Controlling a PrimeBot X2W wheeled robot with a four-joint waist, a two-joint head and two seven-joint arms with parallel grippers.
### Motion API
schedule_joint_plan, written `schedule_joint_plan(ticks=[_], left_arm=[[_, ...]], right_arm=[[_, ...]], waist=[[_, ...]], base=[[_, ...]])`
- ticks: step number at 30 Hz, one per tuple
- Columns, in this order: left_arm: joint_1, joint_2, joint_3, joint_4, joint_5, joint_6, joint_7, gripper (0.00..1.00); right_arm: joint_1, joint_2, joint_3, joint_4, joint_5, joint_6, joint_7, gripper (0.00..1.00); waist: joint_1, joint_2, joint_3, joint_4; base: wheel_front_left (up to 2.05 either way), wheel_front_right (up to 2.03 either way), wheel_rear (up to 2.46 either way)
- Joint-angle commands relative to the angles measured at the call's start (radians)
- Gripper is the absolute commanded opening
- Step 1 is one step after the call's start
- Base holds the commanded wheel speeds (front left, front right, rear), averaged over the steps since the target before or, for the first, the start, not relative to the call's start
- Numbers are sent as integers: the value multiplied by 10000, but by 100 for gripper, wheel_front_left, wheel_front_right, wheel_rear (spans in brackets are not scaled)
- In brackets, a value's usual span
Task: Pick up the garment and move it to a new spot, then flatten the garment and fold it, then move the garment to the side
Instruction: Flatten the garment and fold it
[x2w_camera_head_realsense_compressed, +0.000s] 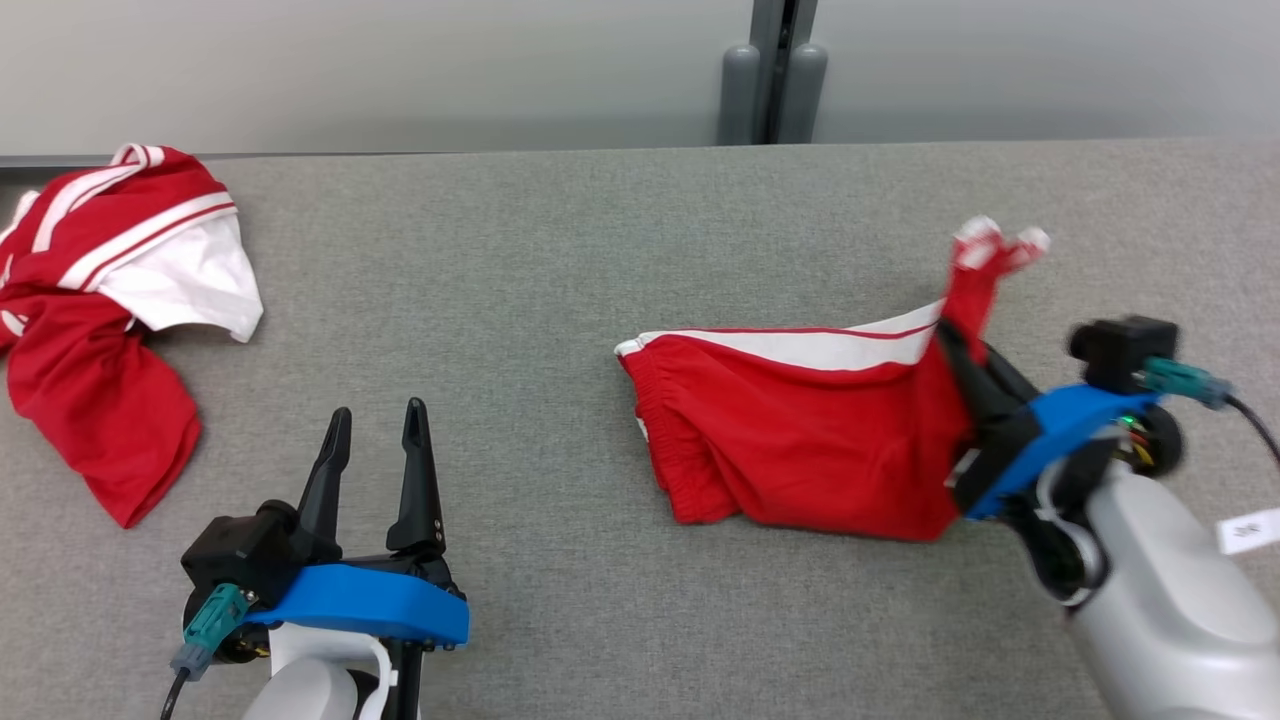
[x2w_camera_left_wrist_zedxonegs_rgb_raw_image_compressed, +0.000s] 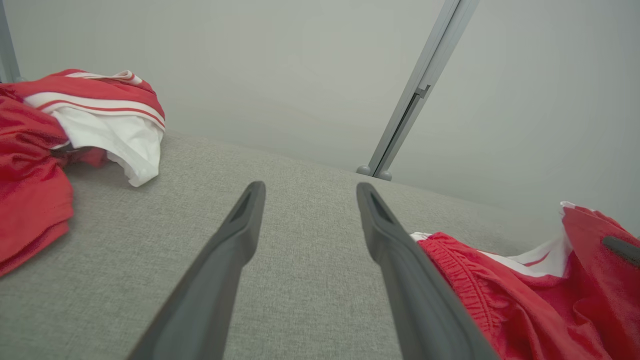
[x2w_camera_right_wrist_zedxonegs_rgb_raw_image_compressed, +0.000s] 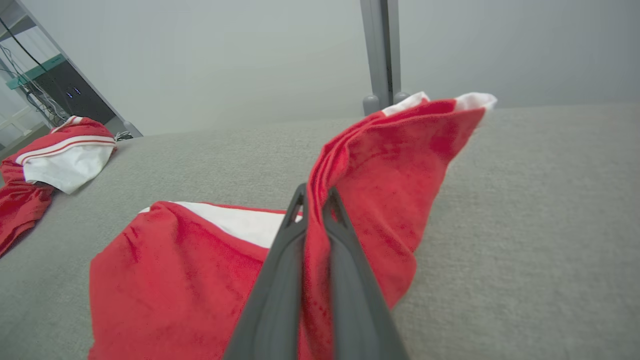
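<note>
Right gripper (x2w_camera_right_wrist_zedxonegs_rgb_raw_image_compressed: 316, 197) jaws clamped on red shorts (x2w_camera_head_realsense_compressed: 800, 430) edge, raised off bench (x2w_camera_head_realsense_compressed: 560, 260), centre-right. Left gripper (x2w_camera_head_realsense_compressed: 378, 420) jaws apart, empty. Shorts flattened, partly folded; another fold under way, side move not yet done.

**L gripper (x2w_camera_head_realsense_compressed: 378, 410) open, R gripper (x2w_camera_head_realsense_compressed: 962, 350) clamped**

L arm sits low at near left, fingers spread apart & pointing fwd, touching nothing. R arm reaches in from near right, wrist angled left, fingers pinched tight on a raised fold of the shorts (x2w_camera_head_realsense_compressed: 800, 440).

The garment (x2w_camera_head_realsense_compressed: 800, 450) is red and white, the shirt (x2w_camera_head_realsense_compressed: 90, 300) red with white stripes, the table (x2w_camera_head_realsense_compressed: 520, 280) grey.
</note>
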Motion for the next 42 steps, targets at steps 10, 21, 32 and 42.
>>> schedule_joint_plan(ticks=[10,21,32,42], left_arm=[[20,-59,92,-48,-24,1,-39,100],[161,-135,245,-18,-50,-39,-45,100],[198,-255,149,36,94,-125,-49,100],[399,-527,-21,142,314,-278,-51,100]], right_arm=[[-496,1351,2134,-897,-320,1,862,0],[-396,1564,3396,74,-24,1,723,5],[-323,1297,4263,-153,370,1,13,100],[-381,864,2765,0,-333,1,-1358,100]], waist=[[0,0,-112,519],[0,0,-89,767],[0,0,-182,550],[0,0,-369,432]], base=[[0,0,0],[0,0,0],[0,0,0],[0,0,0]])
